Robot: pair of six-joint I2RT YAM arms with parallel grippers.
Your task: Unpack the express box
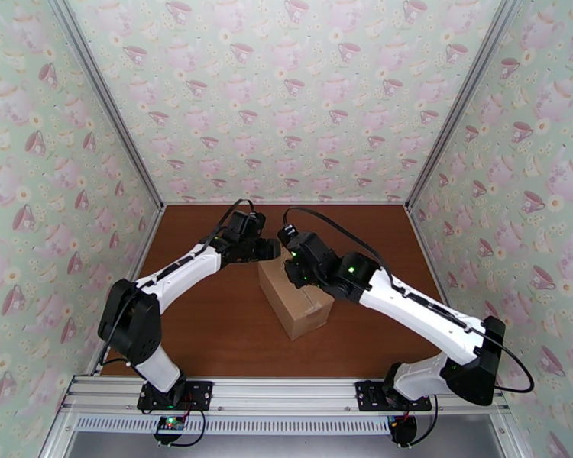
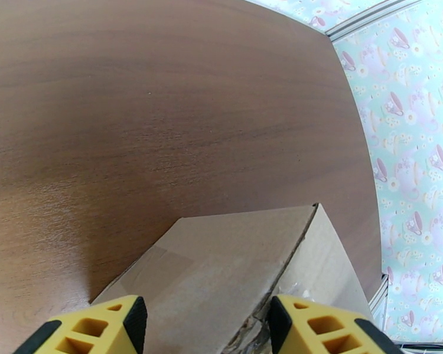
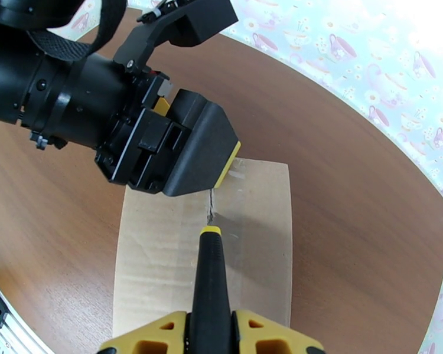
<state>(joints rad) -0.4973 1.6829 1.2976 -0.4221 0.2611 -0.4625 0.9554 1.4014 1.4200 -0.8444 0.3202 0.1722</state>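
on the wooden table (image 1: 210, 330), the brown express box (image 1: 298, 303), flaps shut. over its far end the left gripper (image 2: 205, 314), jaws apart, perhaps pinning it; right gripper (image 3: 212, 331) clamped on a black cutter (image 3: 211, 272), tip at the tape seam (image 3: 211, 210). could slice the contents if driven deep, or shove the box aside.

Bright, even light; soft shadow beside the express box (image 1: 302, 307). Wrist views curve at edges; right one glares top-right.

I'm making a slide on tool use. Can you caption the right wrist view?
Right gripper holds a black cutter to the top seam of the express box, left gripper at its far end.
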